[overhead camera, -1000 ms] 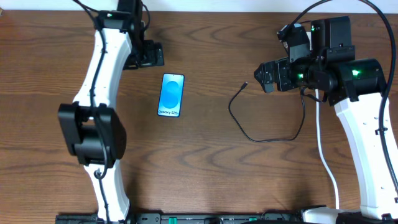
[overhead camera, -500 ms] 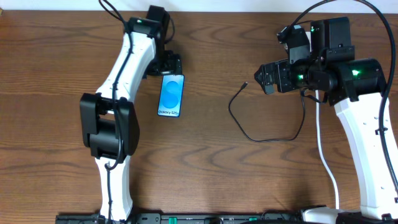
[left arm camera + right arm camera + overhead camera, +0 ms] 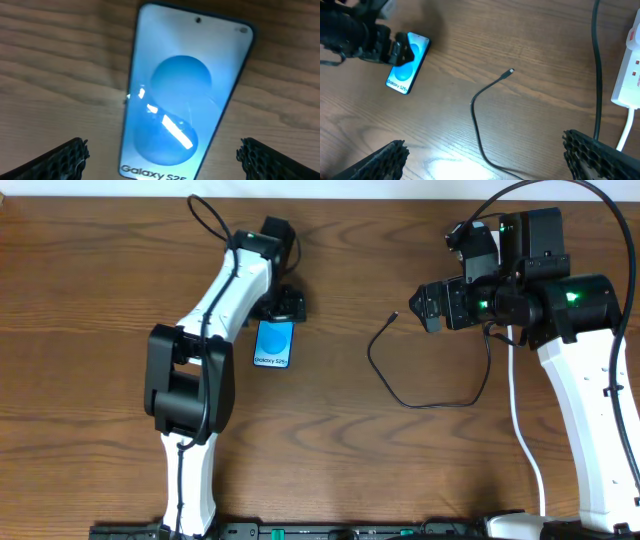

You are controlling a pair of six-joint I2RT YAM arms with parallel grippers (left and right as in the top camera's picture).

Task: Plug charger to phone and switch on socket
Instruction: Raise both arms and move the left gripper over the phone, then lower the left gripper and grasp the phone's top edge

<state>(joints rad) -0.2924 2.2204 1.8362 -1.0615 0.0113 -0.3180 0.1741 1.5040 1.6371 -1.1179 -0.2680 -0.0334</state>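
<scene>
The phone (image 3: 275,346) lies flat on the wooden table, its blue screen up. It fills the left wrist view (image 3: 185,95) and shows small in the right wrist view (image 3: 406,64). My left gripper (image 3: 283,305) is open over the phone's far end, with a fingertip on either side of it (image 3: 162,162). The charger (image 3: 400,395) lies in a loose loop, its small plug tip (image 3: 395,317) free on the table, also in the right wrist view (image 3: 510,72). My right gripper (image 3: 425,305) is open and empty above the cable (image 3: 490,165). The socket (image 3: 631,67) shows at the right edge.
A white cord (image 3: 520,425) runs from the socket toward the table's front edge. The charger's black cable (image 3: 595,65) runs on past the socket. The left arm (image 3: 190,370) stretches across the table's left half.
My left arm has swung right. Its gripper moved from left of the phone to over the phone's far end. The right arm and the charger have not moved.
</scene>
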